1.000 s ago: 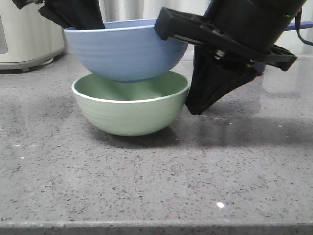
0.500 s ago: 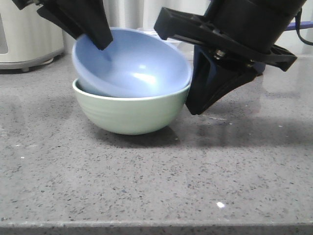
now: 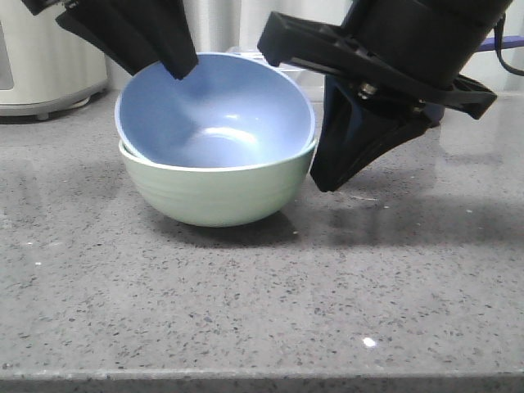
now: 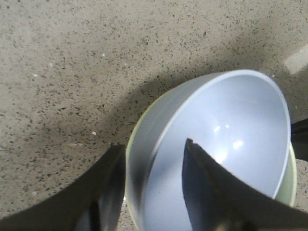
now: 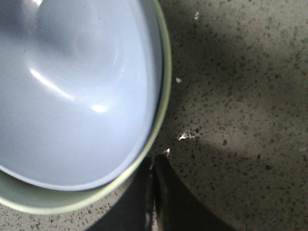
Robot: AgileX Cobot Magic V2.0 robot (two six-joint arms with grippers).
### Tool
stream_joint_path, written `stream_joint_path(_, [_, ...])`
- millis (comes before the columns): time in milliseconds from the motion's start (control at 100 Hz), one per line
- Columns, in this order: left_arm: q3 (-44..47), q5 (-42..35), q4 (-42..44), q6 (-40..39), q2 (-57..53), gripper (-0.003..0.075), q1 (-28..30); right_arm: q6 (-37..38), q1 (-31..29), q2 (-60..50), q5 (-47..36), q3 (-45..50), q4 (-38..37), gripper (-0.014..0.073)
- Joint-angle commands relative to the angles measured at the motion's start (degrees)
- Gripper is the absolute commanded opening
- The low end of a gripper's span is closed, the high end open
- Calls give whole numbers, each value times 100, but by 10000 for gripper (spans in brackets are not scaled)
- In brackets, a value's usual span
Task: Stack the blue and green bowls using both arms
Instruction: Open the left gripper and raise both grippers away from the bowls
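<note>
The blue bowl (image 3: 217, 115) sits tilted inside the green bowl (image 3: 217, 192), its far rim raised, on the grey speckled counter. My left gripper (image 3: 178, 64) is open above the blue bowl's far left rim. In the left wrist view (image 4: 152, 144) one finger is outside the blue bowl's (image 4: 231, 125) wall and one inside, with gaps on both sides. The green bowl's rim (image 4: 292, 175) shows beneath it. My right gripper (image 3: 327, 182) is shut and empty, its tips near the counter just right of the green bowl. In the right wrist view (image 5: 154, 159) it is beside the green rim (image 5: 29, 202) and the blue bowl (image 5: 72, 86).
A white appliance (image 3: 41, 57) stands at the back left. A dark navy object (image 3: 334, 98) is partly hidden behind my right arm. The counter's front edge (image 3: 262, 378) runs along the bottom.
The blue bowl came down from above the green bowl into it and now rests tilted inside. My left gripper has let it go. My right gripper has not moved.
</note>
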Motion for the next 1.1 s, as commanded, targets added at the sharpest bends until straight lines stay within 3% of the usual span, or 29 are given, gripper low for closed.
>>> stream_joint_path(0, [-188, -285, 150, -142, -404, 279, -28, -42, 7, -203, -239, -128, 90, -68])
stream_joint_path(180, [-26, -382, 365, -253, -814, 279, 320, -42, -64, -212, -112, -128, 85, -68])
stream_joint_path(450, [1109, -1094, 489, -253, -2108, 267, 1348, -37, -244, -623, -97, -122, -168, -68])
stream_joint_path(750, [2448, -1626, 768, -253, -3680, 166, 2528, 20, -976, -1379, -165, 151, -335, -68])
stream_joint_path(1090, [3572, -2344, 940, -253, -5002, -4, 2806, 20, -1891, -2883, -676, 1391, -654, -68])
